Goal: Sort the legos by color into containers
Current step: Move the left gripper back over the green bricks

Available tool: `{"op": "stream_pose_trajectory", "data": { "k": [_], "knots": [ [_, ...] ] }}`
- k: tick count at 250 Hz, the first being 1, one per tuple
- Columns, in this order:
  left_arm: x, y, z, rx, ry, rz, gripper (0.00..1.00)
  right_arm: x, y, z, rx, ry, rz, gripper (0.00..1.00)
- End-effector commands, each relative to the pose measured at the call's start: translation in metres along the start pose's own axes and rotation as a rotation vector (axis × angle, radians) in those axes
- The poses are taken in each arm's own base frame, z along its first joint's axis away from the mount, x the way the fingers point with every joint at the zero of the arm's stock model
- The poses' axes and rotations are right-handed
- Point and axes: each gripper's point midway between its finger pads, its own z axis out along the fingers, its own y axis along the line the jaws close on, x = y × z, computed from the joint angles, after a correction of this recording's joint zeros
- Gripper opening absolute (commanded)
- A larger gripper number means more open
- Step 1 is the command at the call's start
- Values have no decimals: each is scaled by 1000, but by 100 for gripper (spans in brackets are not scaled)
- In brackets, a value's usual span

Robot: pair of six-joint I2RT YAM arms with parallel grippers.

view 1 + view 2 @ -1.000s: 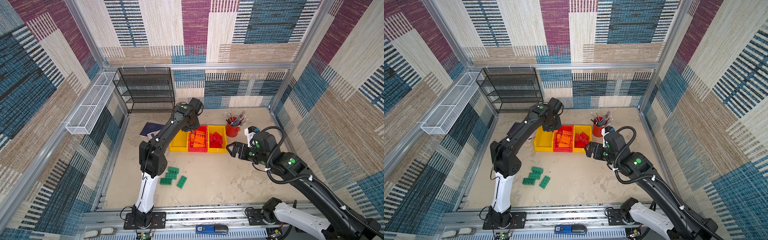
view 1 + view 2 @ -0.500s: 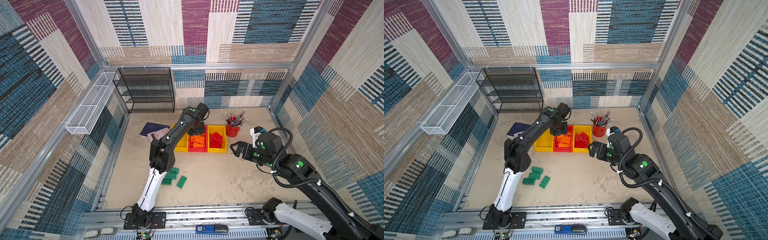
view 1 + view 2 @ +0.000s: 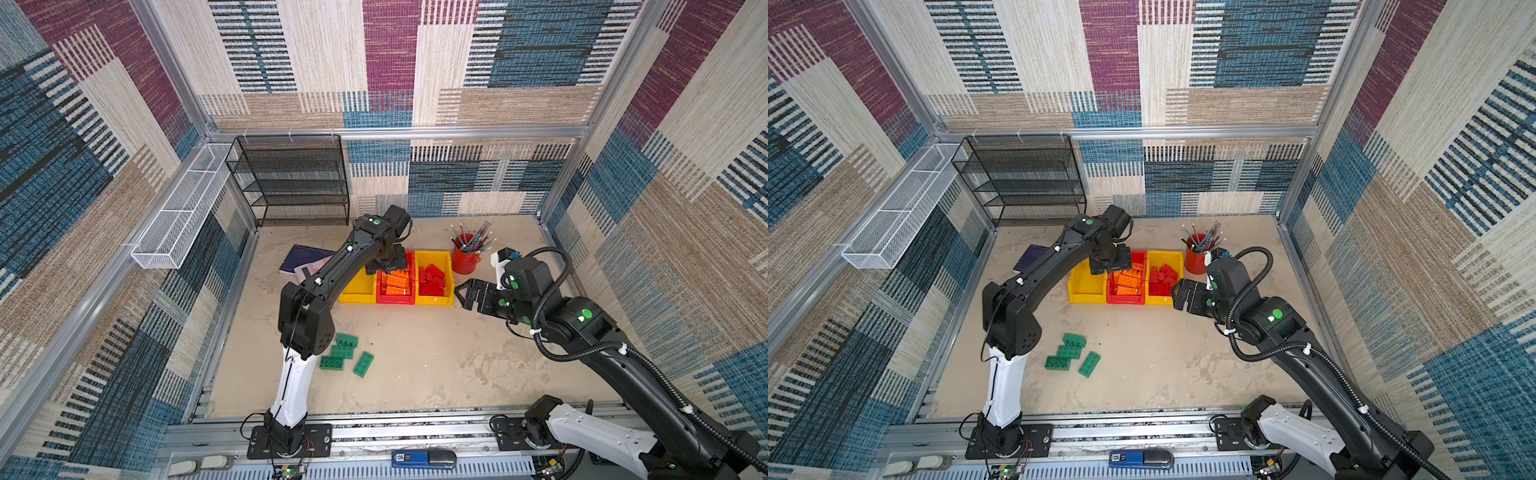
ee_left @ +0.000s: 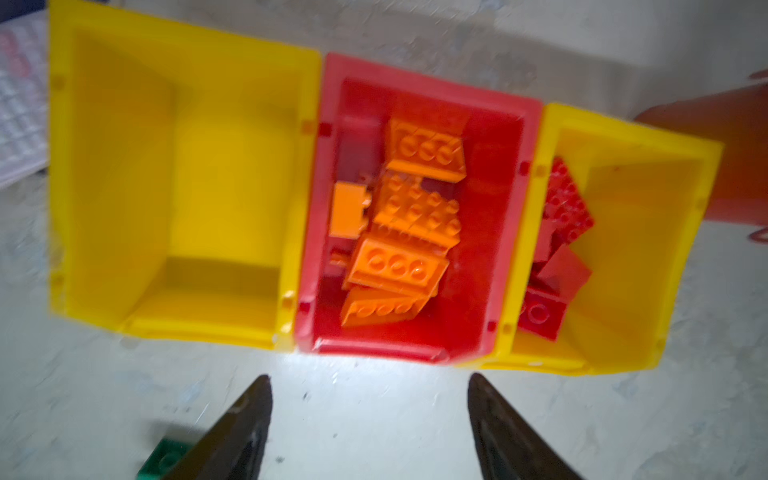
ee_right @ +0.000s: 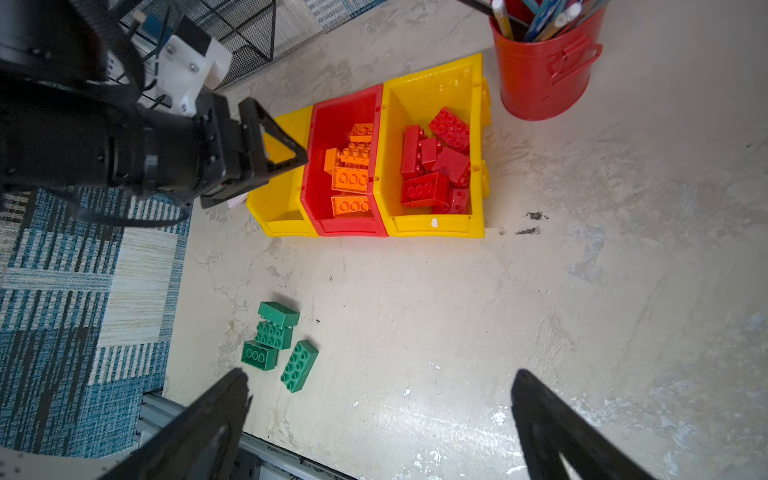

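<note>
1. Above the seam between the yellow plastic bin [image 3: 353, 297] and the red plastic bin [image 3: 395, 301], the left gripper [image 4: 369, 377] hangs with jaws spread, pinching nothing.
2. The right gripper [image 5: 380, 372] is spread wide and empty, just beside the bins.
3. Orange studded plastic bricks [image 4: 399, 270] lie in the red bin. Red bricks [image 5: 424, 189] lie in the second yellow bin [image 5: 436, 227].
4. Four green bricks [image 5: 274, 332] are loose on the beige tabletop [image 3: 436, 353].

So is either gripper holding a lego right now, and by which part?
Nothing is held. The left gripper and right gripper both stand open with empty jaws.
</note>
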Motion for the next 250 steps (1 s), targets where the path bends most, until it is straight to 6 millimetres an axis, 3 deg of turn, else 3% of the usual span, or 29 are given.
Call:
{"op": "stream_pose_trajectory", "data": {
  "k": [1,18,40,76,103,149,250],
  "knots": [
    [15,35,-16,-29,-49,-55,75,-5,15,5,-61,-4,-41,100],
    [34,60,-24,-31,-59,-86,77,-5,18,10,-74,11,-57,100],
    [61,86,-26,-37,-74,-74,87,-3,22,16,-87,27,-76,100],
    [106,106,-14,-19,9,9,90,-5,30,23,-111,50,-111,100],
    [127,117,-3,-46,70,75,91,-7,36,26,-126,58,-127,100],
    [134,125,15,-63,66,132,91,-9,41,24,-141,58,-139,100],
    [150,120,49,-41,141,131,91,-8,32,7,-119,28,-106,100]
  ]
}}
